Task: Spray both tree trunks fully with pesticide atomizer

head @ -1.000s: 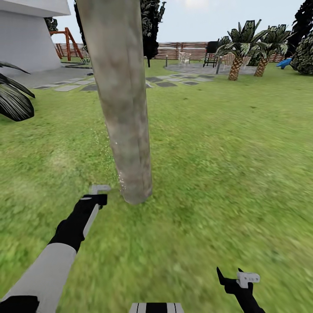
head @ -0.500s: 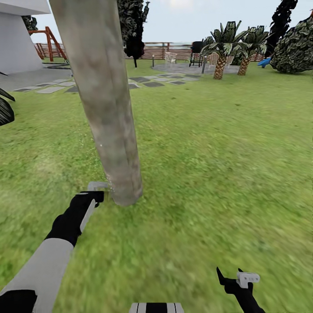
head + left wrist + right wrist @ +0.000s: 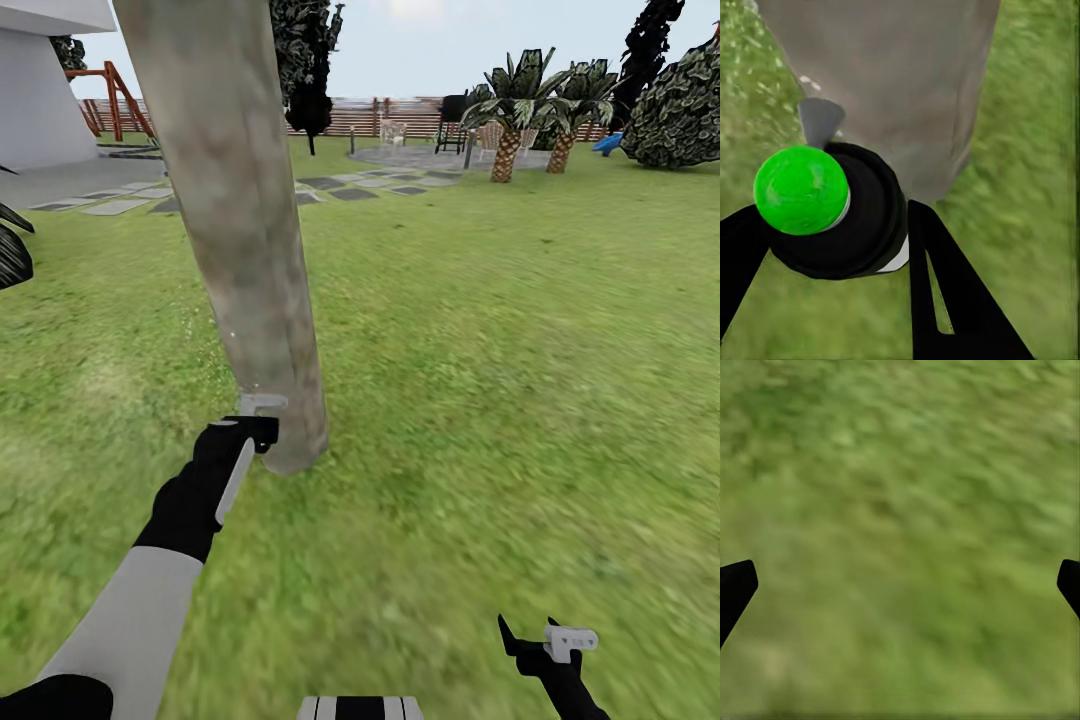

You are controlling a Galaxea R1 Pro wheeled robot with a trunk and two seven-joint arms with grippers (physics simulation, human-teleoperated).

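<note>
Grass (image 3: pixel 520 380) covers most of the head view, green and blurry. One big trunk (image 3: pixel 245 230) stands up from it, pale grey-brown and a bit tilted. The left arm (image 3: pixel 150 590) reaches out to the foot of this trunk. The left gripper (image 3: pixel 258 415) is just beside the trunk, near the ground. It looks like it touches the bark, but I cannot tell. Tiny white specks float by the trunk above the gripper. The right gripper (image 3: pixel 545 640) hangs low over the grass, well apart from the trunk. Far back there are grey slabs (image 3: pixel 340 188), a brown fence (image 3: pixel 350 118), a white house (image 3: pixel 40 90) and two small palms (image 3: pixel 535 110).

Left wrist view next. The atomizer (image 3: pixel 832 206) sits between two black fingers (image 3: pixel 945 292). It has a round black body and a bright green top (image 3: pixel 801 189). The fingers are closed on its sides and hold it tight. A small grey nozzle (image 3: pixel 820 120) sticks out from it and points at the trunk (image 3: pixel 900 82), which is very near. White specks show on the grass (image 3: pixel 1020 195) beside the trunk.

Right wrist view last. Two black fingertips (image 3: pixel 735 589) peek in at the far edges, wide apart. Nothing is between them. Below them is only blurry grass (image 3: pixel 900 532).
</note>
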